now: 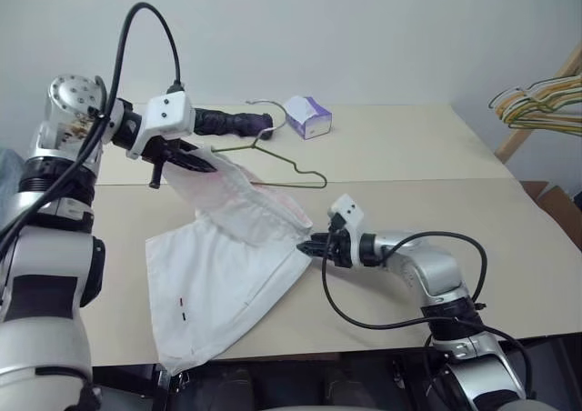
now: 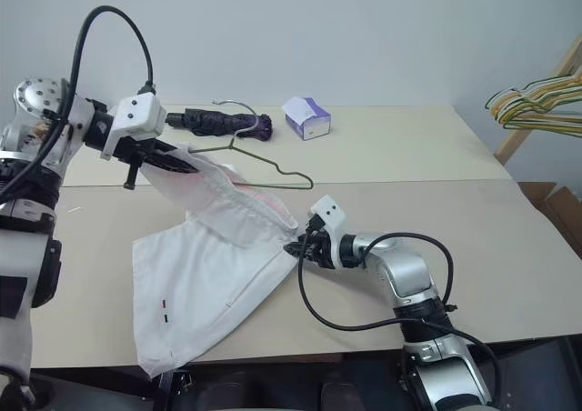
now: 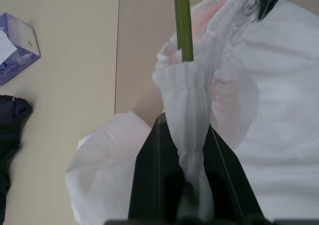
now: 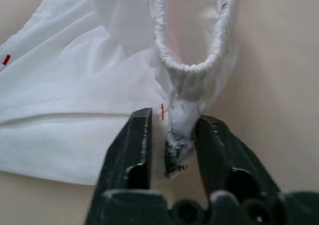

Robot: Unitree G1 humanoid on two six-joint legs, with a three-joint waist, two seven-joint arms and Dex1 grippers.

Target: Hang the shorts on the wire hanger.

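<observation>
while the shorts (image 1: 232, 265) lie mostly spread on the table (image 1: 509, 247), their gathered waist is stretched between the two grippers, one end lifted up at the left and the other low near the table's middle. the left gripper (image 3: 185, 150) is clamped on the raised end of the waistband together with the wire hanger (image 1: 293, 163), whose green wire runs out of the cloth right above its fingers. the right gripper (image 4: 172, 135) has its fingers around the opposite bunch of elastic, close on either side of it; i cannot tell whether they have pinched it yet.

the risk, as i judge it, is that a pull from the right would drag the band out of a loose hold, or slide the cloth off the hanger's end instead of over its shoulder. the thin wire could also twist in the left grip.

the hanger's long axis runs from the left gripper away toward the right across the table, its pale hook toward the far edge, near a dark folded umbrella (image 1: 232, 120) and a purple tissue box (image 1: 307, 116). the shorts' legs trail toward the near edge.
</observation>
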